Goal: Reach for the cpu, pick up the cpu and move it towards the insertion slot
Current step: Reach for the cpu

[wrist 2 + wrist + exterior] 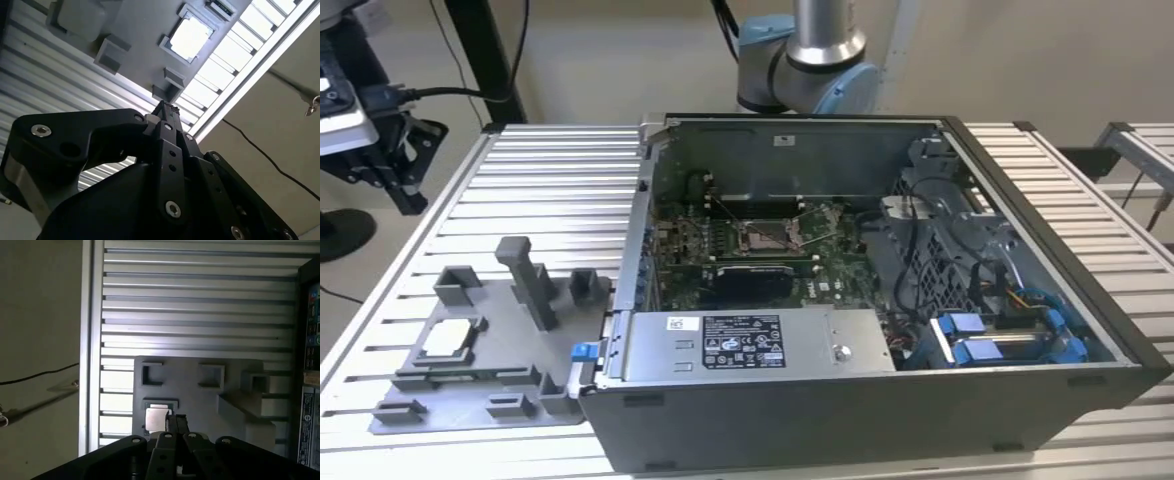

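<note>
The cpu point(447, 338) is a small pale square lying flat in a recess of the grey fixture plate point(480, 405), at the exterior view's left. Both wrist views show the cpu point(189, 37) point(156, 419) just past my fingertips, well below them. My gripper point(403, 190) hangs over the table's left part, high above and apart from the cpu. Its black fingers point(167, 106) point(175, 419) are pressed together with nothing between them. The insertion slot point(767, 235), framed in silver on the green board, sits inside the open computer case.
The open computer case point(881, 400) fills the table's middle and right. Grey blocks and an upright post point(534, 285) stand on the fixture plate near the cpu. The ribbed aluminium table point(547, 180) stretches beneath my gripper and the plate. A cable point(40, 375) lies on the floor.
</note>
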`<state>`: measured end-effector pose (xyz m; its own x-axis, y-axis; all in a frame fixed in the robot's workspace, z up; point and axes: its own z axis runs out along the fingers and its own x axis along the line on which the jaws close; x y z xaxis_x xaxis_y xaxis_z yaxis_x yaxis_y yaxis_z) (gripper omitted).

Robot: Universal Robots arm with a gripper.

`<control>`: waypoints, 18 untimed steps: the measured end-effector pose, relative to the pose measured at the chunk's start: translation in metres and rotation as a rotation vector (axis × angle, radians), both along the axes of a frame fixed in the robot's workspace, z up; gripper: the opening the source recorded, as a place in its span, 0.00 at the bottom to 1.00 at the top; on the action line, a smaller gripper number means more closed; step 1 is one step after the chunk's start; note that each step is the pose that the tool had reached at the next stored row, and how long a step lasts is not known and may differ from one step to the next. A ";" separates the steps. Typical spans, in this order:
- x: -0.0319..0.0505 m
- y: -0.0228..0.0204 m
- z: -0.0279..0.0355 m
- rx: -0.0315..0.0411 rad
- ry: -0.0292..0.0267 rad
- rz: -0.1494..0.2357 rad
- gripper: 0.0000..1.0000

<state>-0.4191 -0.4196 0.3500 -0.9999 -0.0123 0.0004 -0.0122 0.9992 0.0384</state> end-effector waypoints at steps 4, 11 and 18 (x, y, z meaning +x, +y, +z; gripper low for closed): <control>-0.0011 -0.0082 -0.0003 0.0000 0.0000 -0.002 0.00; -0.0030 -0.0221 -0.0012 0.0000 0.0000 -0.007 0.00; -0.0025 -0.0237 -0.0017 0.0000 0.0000 -0.007 0.00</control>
<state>-0.4216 -0.4433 0.3482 -1.0000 -0.0053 0.0004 -0.0053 0.9992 0.0384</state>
